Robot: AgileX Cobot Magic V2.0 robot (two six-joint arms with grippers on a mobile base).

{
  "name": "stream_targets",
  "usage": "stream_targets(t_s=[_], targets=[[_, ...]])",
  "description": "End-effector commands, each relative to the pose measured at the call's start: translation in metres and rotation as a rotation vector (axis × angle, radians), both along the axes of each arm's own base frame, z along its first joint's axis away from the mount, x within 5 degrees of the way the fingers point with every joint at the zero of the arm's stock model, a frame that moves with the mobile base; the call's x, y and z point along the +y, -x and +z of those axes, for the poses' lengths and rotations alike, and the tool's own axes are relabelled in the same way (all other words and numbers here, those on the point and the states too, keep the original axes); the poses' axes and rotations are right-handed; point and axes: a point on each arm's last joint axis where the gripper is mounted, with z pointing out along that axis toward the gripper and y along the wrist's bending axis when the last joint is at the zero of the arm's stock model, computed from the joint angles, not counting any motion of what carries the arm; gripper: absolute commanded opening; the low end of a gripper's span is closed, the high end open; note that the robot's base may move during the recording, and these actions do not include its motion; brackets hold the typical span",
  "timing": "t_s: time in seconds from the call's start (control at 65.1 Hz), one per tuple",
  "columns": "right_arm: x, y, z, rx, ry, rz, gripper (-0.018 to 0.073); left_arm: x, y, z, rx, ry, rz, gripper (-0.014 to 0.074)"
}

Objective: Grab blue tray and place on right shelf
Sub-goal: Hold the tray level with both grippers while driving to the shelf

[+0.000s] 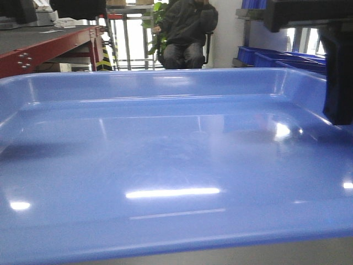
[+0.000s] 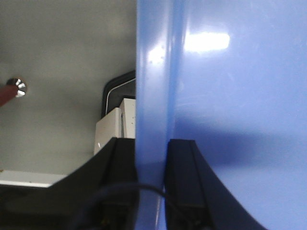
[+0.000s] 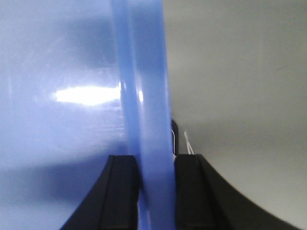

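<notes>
One blue tray [image 1: 176,165] fills the front view with its glossy floor bare, and is held by its two opposite side rims. The left gripper [image 2: 152,160] pinches one rim between its two black fingers [image 2: 120,167], one finger on each face of the wall, and the right gripper [image 3: 157,165] clamps the other rim the same way. Beyond the tray are one seated person [image 1: 185,33] at 12 o'clock, one red-framed bench [image 1: 49,47] at 10 o'clock, and at least two dark-blue bins [image 1: 276,57] at 2 o'clock.

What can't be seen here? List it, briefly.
- Right shelf: partly hidden behind the right gripper; the blue tray fills the front view.
- Seated person: head cut off by the front view's top edge.
- Left gripper: seen only in its wrist view, clamping the tray rim; missing from the front view.
</notes>
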Motion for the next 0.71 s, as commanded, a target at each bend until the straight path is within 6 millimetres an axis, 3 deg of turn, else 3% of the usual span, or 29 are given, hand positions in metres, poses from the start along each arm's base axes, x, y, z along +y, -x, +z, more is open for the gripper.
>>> stream_targets(t_s=[0.0, 0.691], targets=[[0.0052, 0.0017, 0.0177, -0.071, -0.115, -0.006, 0.0253, -0.001, -0.0002, 0.0135, -0.058, 0.044, 0.009, -0.0019], [0.0049, 0.002, 0.0175, -0.067, -0.111, -0.007, 0.0253, 0.0036, 0.0037, 0.0123, -0.014, -0.008, 0.008, -0.0019]])
